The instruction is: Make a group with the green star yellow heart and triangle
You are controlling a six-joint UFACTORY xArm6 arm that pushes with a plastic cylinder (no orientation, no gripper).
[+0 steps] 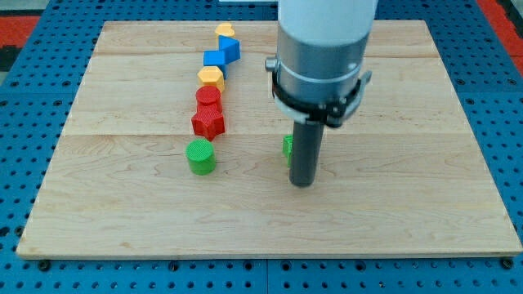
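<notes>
My tip (303, 182) rests on the board just right of centre. A green block (288, 148), probably the green star, shows only as a sliver at the rod's left side, and the rod hides most of it. A yellow block (225, 31), possibly the heart, is the topmost of a column at the view's upper left. Two blue blocks (223, 53) sit touching just below it. One of them may be the triangle, but I cannot tell their shapes apart. My tip is far from that column.
The column continues downward with a yellow hexagon-like block (211, 77), a red block (208, 96), a red star (208, 122) and a green cylinder (200, 156). The wooden board (409, 212) lies on a blue surface.
</notes>
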